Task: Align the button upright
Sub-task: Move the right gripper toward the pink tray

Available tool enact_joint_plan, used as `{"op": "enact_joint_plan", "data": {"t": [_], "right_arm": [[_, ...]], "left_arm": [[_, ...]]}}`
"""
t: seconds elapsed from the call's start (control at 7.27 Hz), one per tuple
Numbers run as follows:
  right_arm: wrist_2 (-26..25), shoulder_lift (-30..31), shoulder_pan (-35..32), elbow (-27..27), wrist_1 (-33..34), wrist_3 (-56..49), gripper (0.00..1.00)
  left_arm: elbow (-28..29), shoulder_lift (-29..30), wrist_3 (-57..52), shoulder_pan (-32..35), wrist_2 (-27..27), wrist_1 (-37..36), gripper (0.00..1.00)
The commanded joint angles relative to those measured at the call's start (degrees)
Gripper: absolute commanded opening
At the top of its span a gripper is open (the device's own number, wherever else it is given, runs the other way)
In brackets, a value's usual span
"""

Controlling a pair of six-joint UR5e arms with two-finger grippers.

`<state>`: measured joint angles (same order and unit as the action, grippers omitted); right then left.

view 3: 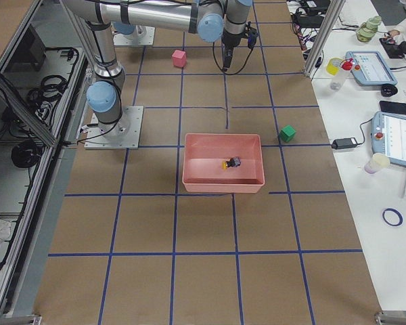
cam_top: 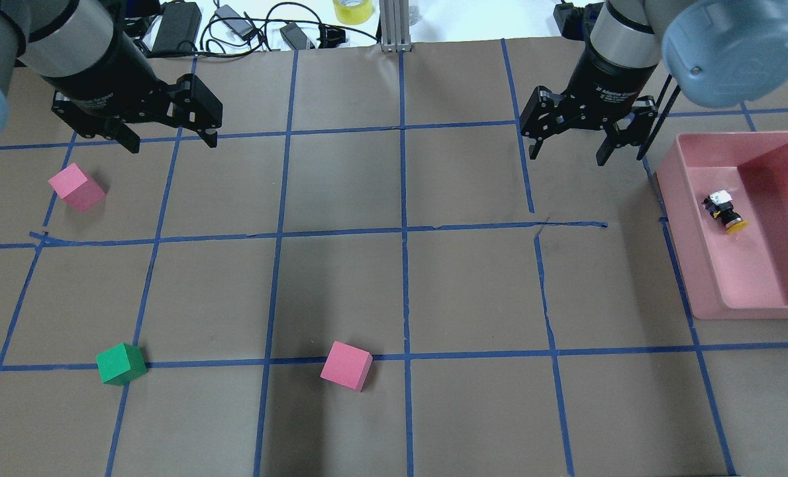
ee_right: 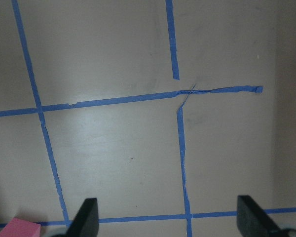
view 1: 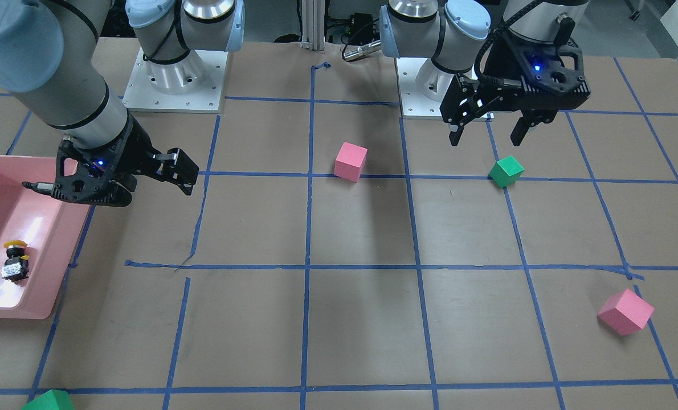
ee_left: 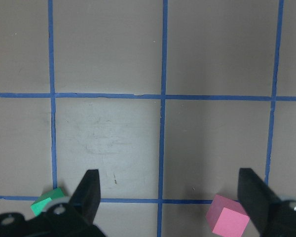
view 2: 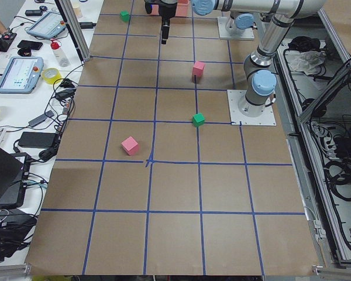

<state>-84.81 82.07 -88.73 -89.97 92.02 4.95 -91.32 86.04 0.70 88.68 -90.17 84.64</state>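
Observation:
The button (cam_top: 725,212), with a yellow cap and a black-and-silver base, lies on its side inside the pink bin (cam_top: 676,211) at the table's right. It also shows in the front-facing view (view 1: 15,260) and the right view (view 3: 231,163). My right gripper (cam_top: 568,156) is open and empty, raised above the table to the left of the bin; it also shows in the front-facing view (view 1: 159,183) and the right wrist view (ee_right: 168,219). My left gripper (cam_top: 171,140) is open and empty, high over the left side; it also shows in the front-facing view (view 1: 485,139) and the left wrist view (ee_left: 170,197).
A pink cube (cam_top: 76,187) sits at the far left, a green cube (cam_top: 121,364) at the near left and a pink cube (cam_top: 346,365) near the middle. Another green cube (view 1: 48,401) lies at the operators' edge beyond the bin. Blue tape lines grid the brown table.

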Motion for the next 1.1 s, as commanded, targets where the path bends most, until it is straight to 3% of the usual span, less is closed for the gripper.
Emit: {"op": "enact_joint_plan", "data": {"t": [0.0, 0.28, 0.69, 0.96], "right_arm": [[-0.18, 0.2, -0.04, -1.25, 0.35, 0.32, 1.0], [-9.63, 1.16, -0.22, -1.17, -0.08, 0.58, 1.0], [-8.28, 1.07, -0.04, -1.17, 0.44, 0.14, 1.0], [-7.74, 0.64, 0.22, -1.26, 4.81, 0.14, 1.0]], "left_arm": [[-0.08, 0.0, 0.0, 0.0, 0.0, 0.0, 1.0], [0.01, 0.0, 0.0, 0.0, 0.0, 0.0, 1.0], [-0.08, 0.0, 0.0, 0.0, -0.01, 0.0, 1.0], [0.01, 0.0, 0.0, 0.0, 0.0, 0.0, 1.0]]}}
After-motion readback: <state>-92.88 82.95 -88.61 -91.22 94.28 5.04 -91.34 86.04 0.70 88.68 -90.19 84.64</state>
